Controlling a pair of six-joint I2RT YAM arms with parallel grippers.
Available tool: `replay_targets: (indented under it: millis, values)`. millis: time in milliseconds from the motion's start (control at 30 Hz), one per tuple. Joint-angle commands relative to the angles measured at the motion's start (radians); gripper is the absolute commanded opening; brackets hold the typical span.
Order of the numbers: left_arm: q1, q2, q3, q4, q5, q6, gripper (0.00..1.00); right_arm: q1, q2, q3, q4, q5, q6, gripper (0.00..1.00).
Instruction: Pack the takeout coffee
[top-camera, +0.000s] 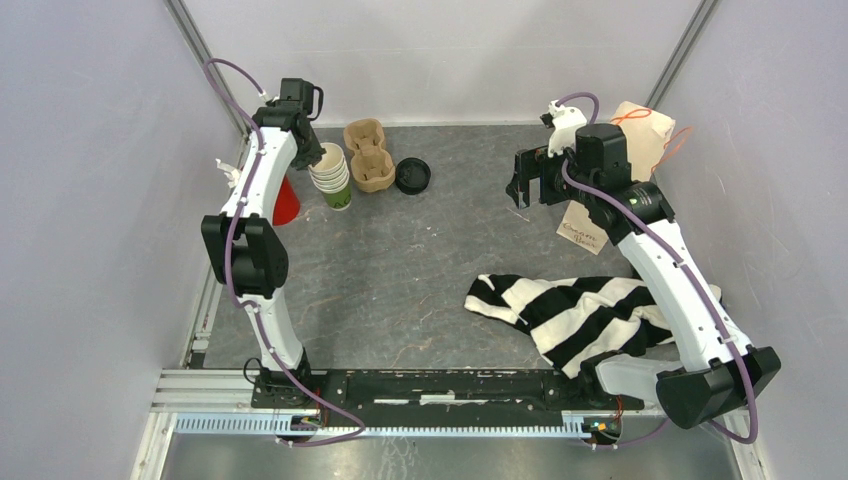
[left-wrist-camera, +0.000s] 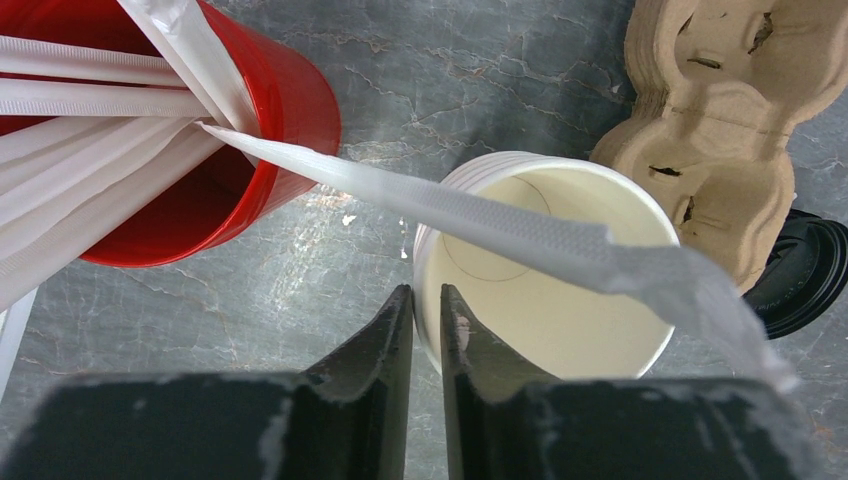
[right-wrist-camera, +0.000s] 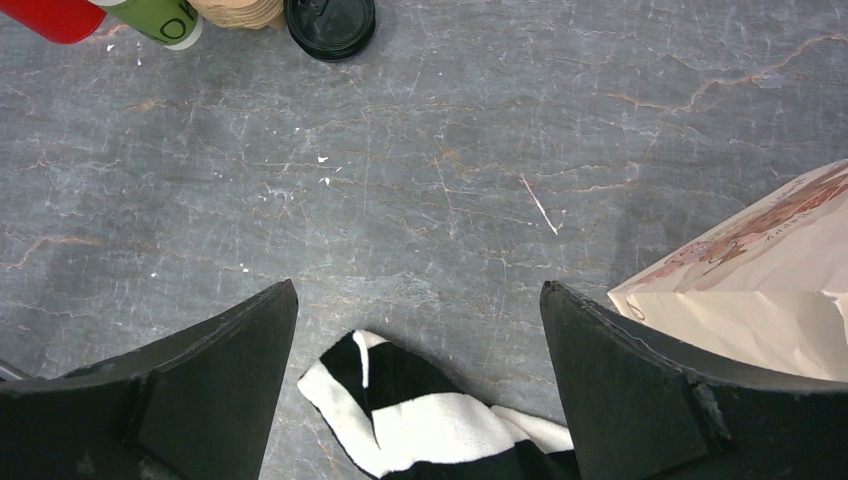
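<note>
While its fingers stood almost together, the left gripper (left-wrist-camera: 425, 296) straddled the near wall of the green cups (left-wrist-camera: 560, 320). One finger was outside and the other inside the cream mouth, so the paper wall was clamped between them. A pinch on the rim seems chosen because it leaves the body of the cups free to be lifted and lowered into a pocket.

Directly ahead of the fingers, a wrapped straw (left-wrist-camera: 520, 235) lay slanted across the open mouth. It leaned out of the red cup (left-wrist-camera: 290, 120) that stood just to the gripper's left, apart from the cups. That straw looked likely to drag or tip if the cups were raised straight up.

Ahead and to the right, the brown carrier (left-wrist-camera: 720, 130) sat close beside the cups. A black lid (left-wrist-camera: 810, 280) lay flat on the grey surface (left-wrist-camera: 480, 70) just past it. The cups were uncovered, so the packing was at an early step by my reading.

The right gripper (right-wrist-camera: 418, 290) hung with its fingers wide apart and nothing between them, well away from the cups. A striped cloth (right-wrist-camera: 430, 420) lay under its near side and a paper bag (right-wrist-camera: 760, 300) just to its right. It probably waited there to handle the bag.
</note>
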Motion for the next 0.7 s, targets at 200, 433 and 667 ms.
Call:
replay_targets:
  millis: [200, 433, 667]
  values:
    - [0.004, -0.011, 0.031, 0.004, -0.02, 0.041, 0.02, -0.004, 0.015, 0.059, 0.045, -0.025, 0.01, 0.98]
    - [0.004, -0.061, 0.022, -0.014, -0.021, 0.041, 0.02, -0.004, 0.015, 0.058, 0.045, -0.042, 0.022, 0.98]
    - [0.004, -0.128, -0.024, 0.018, -0.018, 0.033, 0.02, -0.004, 0.017, 0.064, 0.037, -0.062, 0.033, 0.98]
